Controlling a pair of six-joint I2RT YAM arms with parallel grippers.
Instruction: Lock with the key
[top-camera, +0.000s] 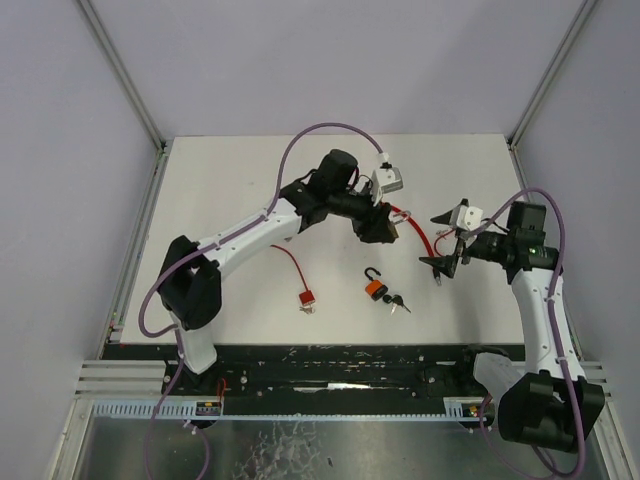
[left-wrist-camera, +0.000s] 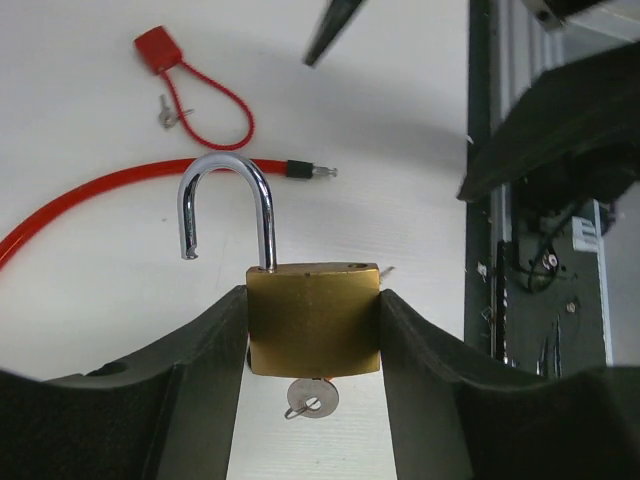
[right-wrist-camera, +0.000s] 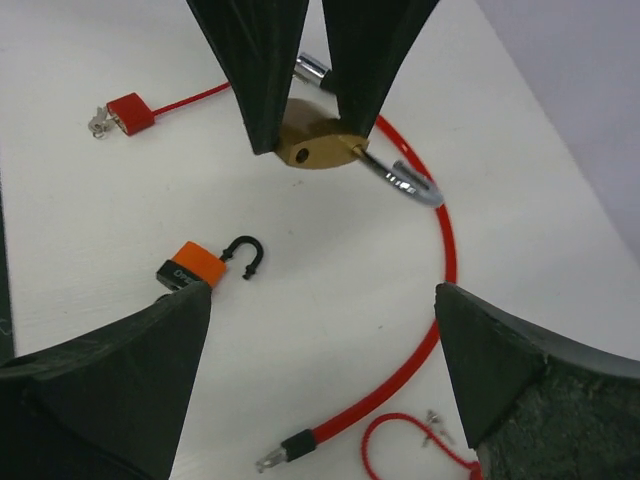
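Now: small red lock (top-camera: 307, 298) lies left on tabletop (top-camera: 230, 180). Left hand (left-wrist-camera: 313, 300) pinches brass padlock (left-wrist-camera: 313, 325) over mid-tabletop, shackle open, key (left-wrist-camera: 312, 398) in its base. Right hand (top-camera: 437, 240) spread wide, empty, just beside.

Brass padlock (left-wrist-camera: 313, 318), silver shackle (left-wrist-camera: 264, 215) open

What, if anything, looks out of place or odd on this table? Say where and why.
Nothing is spilled or broken. The odd points: the brass padlock clamped in the left gripper has its shackle swung open with a key in its base, and the orange padlock lying on the table also has an open shackle.
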